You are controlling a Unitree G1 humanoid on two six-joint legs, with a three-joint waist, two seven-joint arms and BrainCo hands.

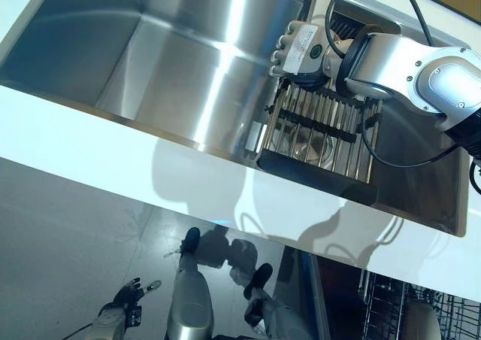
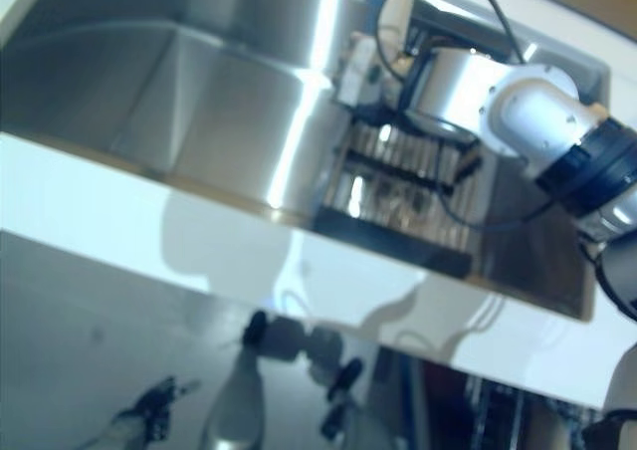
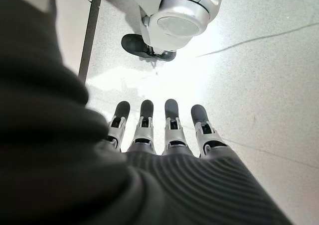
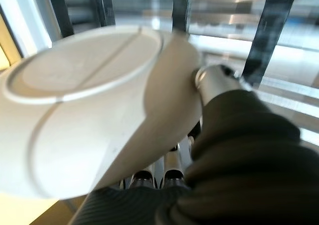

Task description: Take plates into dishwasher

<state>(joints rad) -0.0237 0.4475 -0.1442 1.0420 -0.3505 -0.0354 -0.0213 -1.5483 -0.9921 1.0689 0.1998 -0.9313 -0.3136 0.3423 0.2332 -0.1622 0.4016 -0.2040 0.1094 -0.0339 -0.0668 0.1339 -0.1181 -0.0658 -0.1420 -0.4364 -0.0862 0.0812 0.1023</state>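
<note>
The right hand is closing on a round white plate point(image 4: 84, 110) above the slatted metal rack point(image 1: 323, 129) in the sink; it should be lifted clear without snagging. The left hand point(image 3: 159, 130) hangs relaxed.

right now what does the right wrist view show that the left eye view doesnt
Only the right wrist view shows the white plate's round face, with the right hand's thumb and fingers still closing around it. Only the left eye view shows the steel sink, the white counter, the lower dishwasher rack and the left hand hanging open near the floor. Both show the right hand and the dark bars of the drying rack in the sink.
</note>
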